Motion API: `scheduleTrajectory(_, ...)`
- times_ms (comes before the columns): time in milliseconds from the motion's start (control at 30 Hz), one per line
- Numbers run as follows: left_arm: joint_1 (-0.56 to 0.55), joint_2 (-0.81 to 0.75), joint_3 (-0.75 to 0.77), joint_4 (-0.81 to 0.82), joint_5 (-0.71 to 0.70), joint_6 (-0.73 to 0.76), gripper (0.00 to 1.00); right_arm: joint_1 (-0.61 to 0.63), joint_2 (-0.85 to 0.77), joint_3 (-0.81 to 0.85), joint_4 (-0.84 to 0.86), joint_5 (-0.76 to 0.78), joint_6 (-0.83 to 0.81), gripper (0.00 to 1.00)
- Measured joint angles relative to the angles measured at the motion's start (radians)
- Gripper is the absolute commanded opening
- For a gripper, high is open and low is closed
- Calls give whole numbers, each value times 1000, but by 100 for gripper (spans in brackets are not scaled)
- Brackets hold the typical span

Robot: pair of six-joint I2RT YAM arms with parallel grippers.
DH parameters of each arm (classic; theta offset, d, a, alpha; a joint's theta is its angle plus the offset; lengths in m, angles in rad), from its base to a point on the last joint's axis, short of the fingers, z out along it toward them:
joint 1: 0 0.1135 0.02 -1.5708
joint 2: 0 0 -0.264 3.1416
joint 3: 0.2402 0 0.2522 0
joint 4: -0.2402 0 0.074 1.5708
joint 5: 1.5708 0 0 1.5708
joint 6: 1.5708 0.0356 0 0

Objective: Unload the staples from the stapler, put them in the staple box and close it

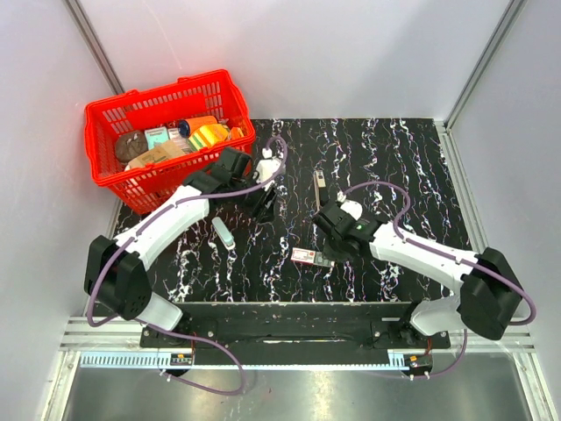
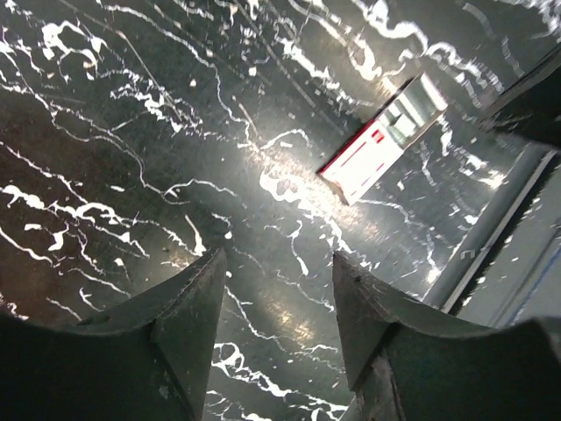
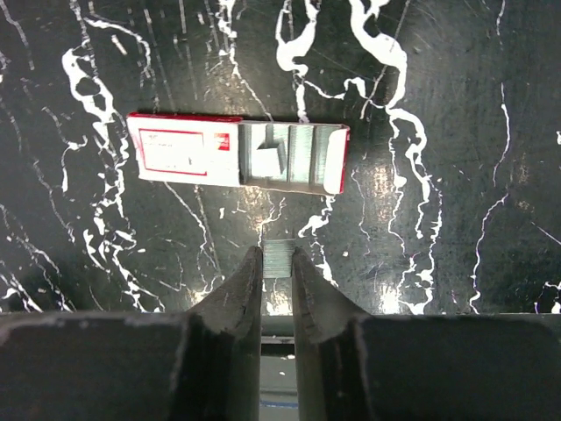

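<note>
Staple strip (image 3: 279,261) pinched between the fingers (image 3: 238,294) of the right gripper (image 3: 277,254), which are nearly closed. It sits just at 6 o'clock of the open staple box (image 3: 184,149) on the black surface (image 3: 456,132). Left gripper (image 2: 276,263): fingers wide apart, holding nothing, box at 1 o'clock.

Robot lab test cell, white panel walls (image 1: 351,53), aluminium corner posts (image 1: 95,44), black marbled tabletop (image 1: 412,167)
</note>
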Motion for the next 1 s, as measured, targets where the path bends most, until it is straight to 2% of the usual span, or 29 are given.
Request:
scheduleTrajectory(300,-53,0,-51,-19,-93,79,54,0,82,-13,4,13,71,0)
scheduleTrajectory(1000,-92,-17,-78,-19,-119,98,54,0,230,24,1,19,75,0)
